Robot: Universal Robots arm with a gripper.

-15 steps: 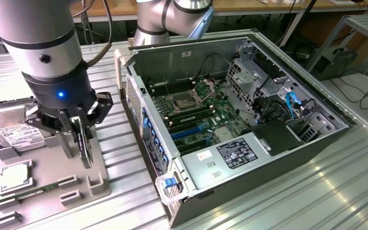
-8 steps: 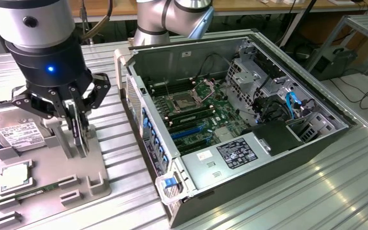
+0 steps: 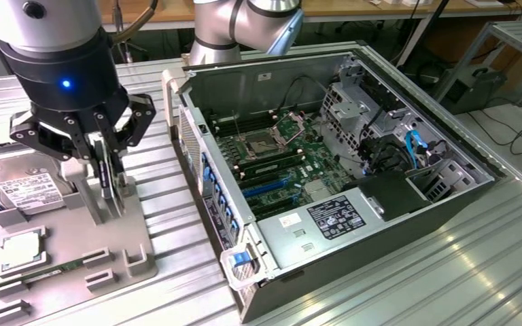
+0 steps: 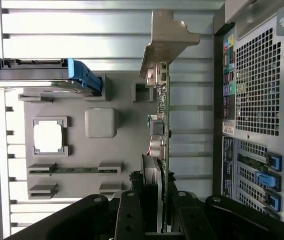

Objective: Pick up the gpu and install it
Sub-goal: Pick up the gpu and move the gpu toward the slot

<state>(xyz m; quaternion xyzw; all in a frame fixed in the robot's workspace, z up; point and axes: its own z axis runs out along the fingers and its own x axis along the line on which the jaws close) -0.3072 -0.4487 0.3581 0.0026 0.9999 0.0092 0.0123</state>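
Exterior view: the gripper (image 3: 105, 163) hangs at about 9 o'clock in the frame, over the grey fixture tray (image 3: 71, 234). Its jaws are clamped on the gpu (image 3: 109, 182), which stands upright and edge-on between them. We cannot tell whether the card's lower edge is clear of the tray's slot. The hard drive (image 3: 18, 187) stands on edge at 9 o'clock from the card, close beside it. The open computer case (image 3: 270, 60) sits at 3 o'clock from the gripper, its motherboard (image 3: 279, 153) exposed. Wrist view: the gripper (image 4: 156, 200) pinches the gpu (image 4: 161, 125) from both faces. The silver bracket (image 4: 168, 37) is at the card's far end, and the case's rear panel (image 4: 262, 95) lies alongside.
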